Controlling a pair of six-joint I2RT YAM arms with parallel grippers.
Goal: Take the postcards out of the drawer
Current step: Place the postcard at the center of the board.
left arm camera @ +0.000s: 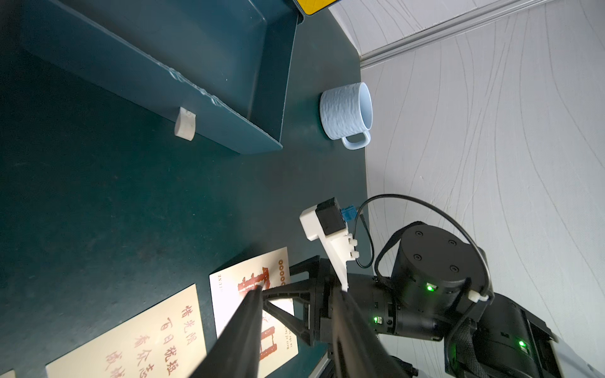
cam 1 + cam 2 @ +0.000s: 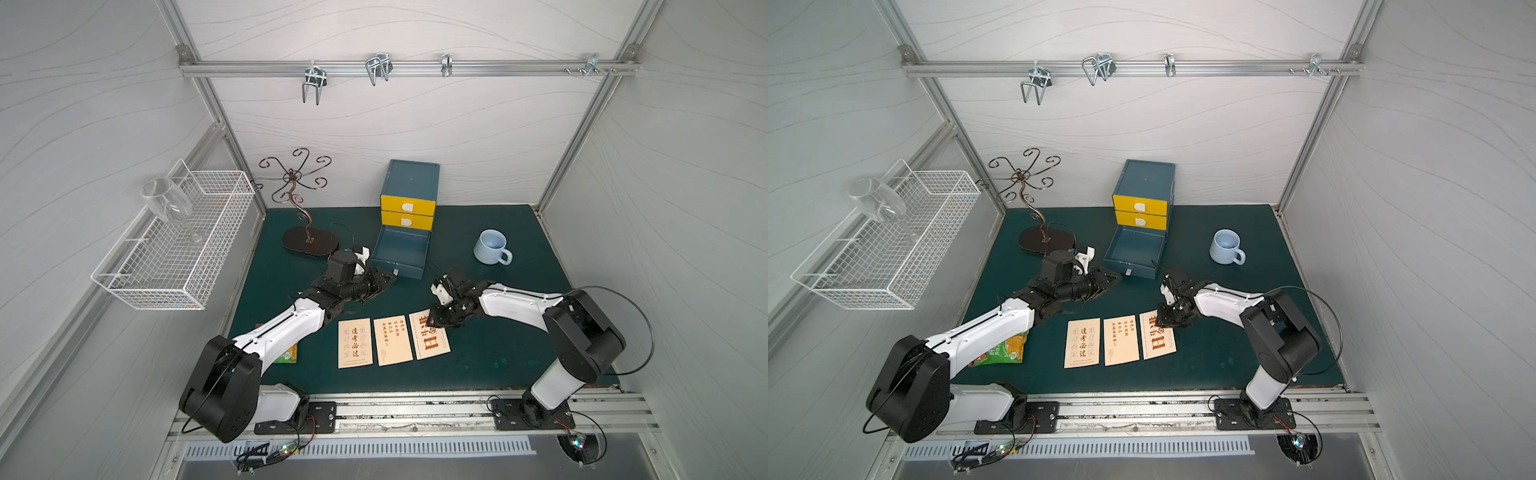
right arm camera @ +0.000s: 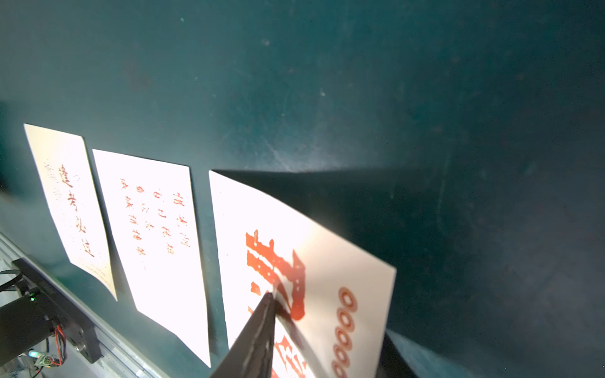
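Postcards [image 2: 394, 340] lying in row on mat [image 2: 498, 340], out front of open drawer [image 2: 397, 271]. I'm seeing right gripper [image 2: 435, 321] straddling raised edge of bold card [image 2: 432, 348], can't tell if it's gripping. Left gripper [image 2: 389, 278] hovering by drawer front, half-spread, carrying nothing.

Teal mat [image 2: 498, 353], 3 postcards [image 2: 392, 340], mug [image 2: 491, 247], drawer chest [image 2: 409, 195], stand [image 2: 309, 242], snack packet [image 2: 1003, 350]

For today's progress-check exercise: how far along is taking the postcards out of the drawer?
Done: the drawer looks empty and three postcards sit on the mat. In hand: the right gripper is at the bold-lettered card, one edge lifted. Left: letting it settle flat.
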